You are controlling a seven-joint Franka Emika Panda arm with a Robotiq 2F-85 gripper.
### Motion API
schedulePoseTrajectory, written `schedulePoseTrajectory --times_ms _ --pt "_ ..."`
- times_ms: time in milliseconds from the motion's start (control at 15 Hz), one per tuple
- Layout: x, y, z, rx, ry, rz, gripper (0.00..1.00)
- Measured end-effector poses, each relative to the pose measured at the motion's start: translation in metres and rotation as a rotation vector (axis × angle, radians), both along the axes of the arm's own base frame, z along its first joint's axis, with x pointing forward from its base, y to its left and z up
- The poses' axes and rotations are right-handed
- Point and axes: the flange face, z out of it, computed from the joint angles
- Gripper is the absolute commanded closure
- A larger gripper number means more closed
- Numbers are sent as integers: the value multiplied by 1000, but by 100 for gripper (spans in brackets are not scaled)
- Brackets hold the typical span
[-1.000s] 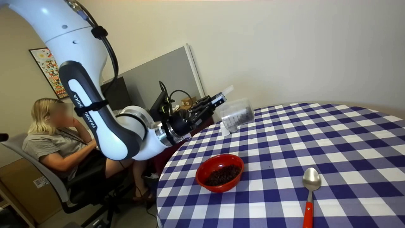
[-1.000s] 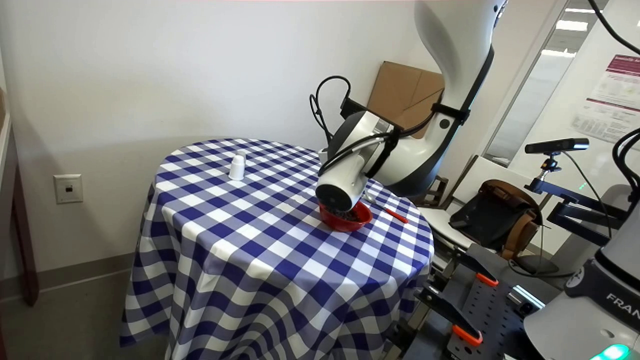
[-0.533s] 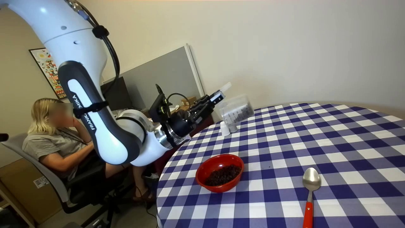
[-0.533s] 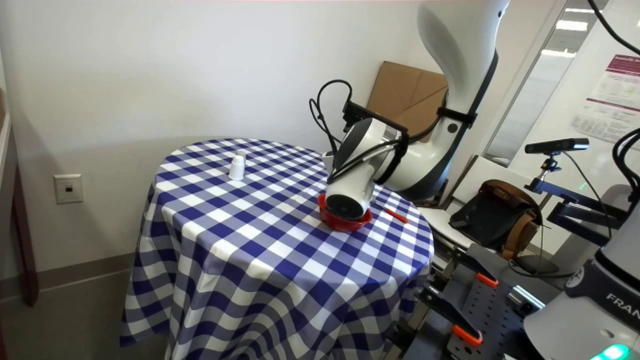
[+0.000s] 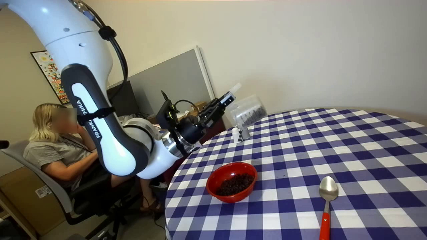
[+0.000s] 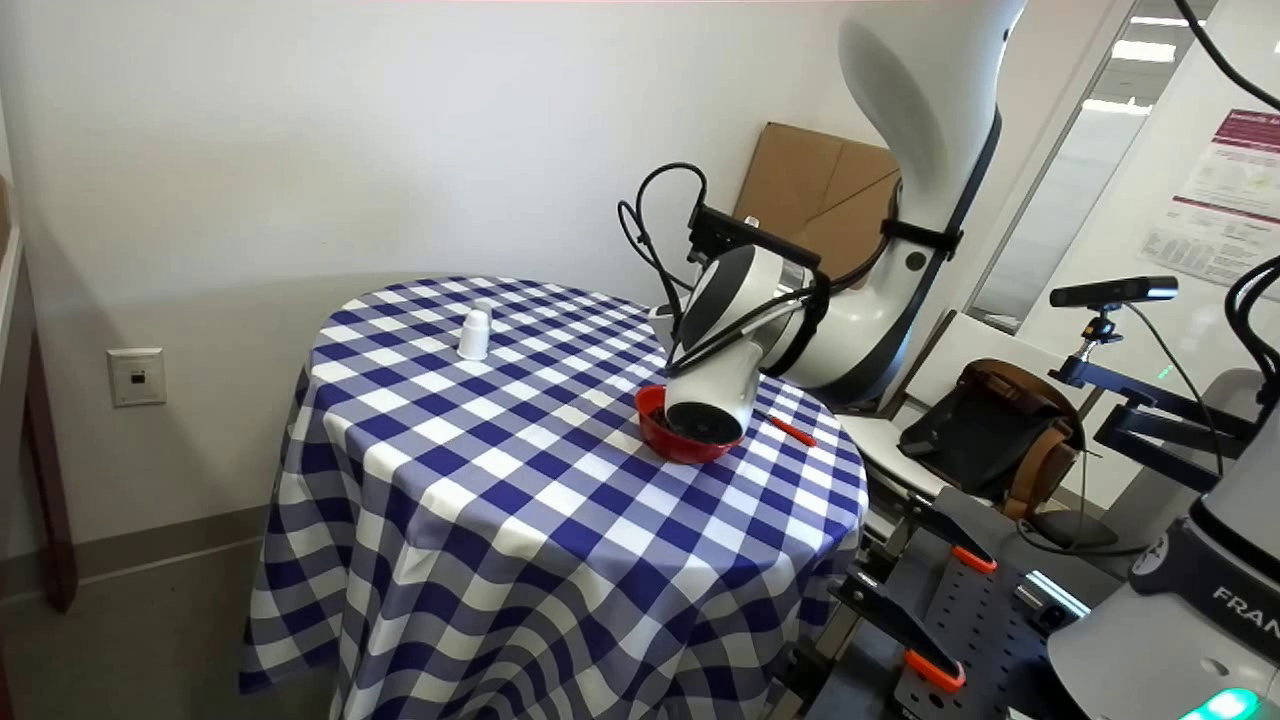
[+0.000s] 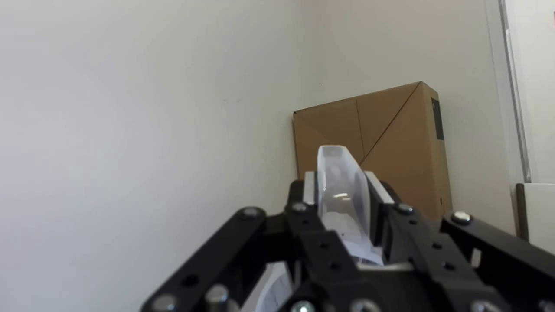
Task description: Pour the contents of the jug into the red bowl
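Note:
The clear jug (image 5: 251,110) hangs tilted in the air, held by its handle; the handle shows between the finger pads in the wrist view (image 7: 342,195). My gripper (image 5: 228,98) is shut on that handle. Dark marks show through the jug's wall; I cannot tell whether print or contents. A few dark specks (image 5: 240,136) show just below the jug, against a white shaker. The red bowl (image 5: 215,178) stands upright on the table with dark bits heaped inside. In an exterior view the arm partly covers the bowl (image 6: 668,440) and hides the jug.
A blue-and-white checked tablecloth (image 5: 300,160) covers the round table. A red-handled spoon (image 5: 326,210) lies right of the bowl. Two small shakers (image 5: 236,134) stand behind it, also seen in an exterior view (image 6: 473,337). A person (image 5: 63,150) sits beyond the table's left edge.
The jug and gripper have risen slightly and the jug has tilted a bit further. Dark specks show below the jug that earlier frames lack. The wrist moved right and down in an exterior view.

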Motion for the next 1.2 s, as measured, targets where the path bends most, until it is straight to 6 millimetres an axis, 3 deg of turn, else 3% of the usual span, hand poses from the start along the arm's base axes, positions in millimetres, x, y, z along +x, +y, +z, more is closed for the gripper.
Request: schedulePoseTrajectory --times_ms 1200 --pt "-4 -7 5 -94 -52 32 91"
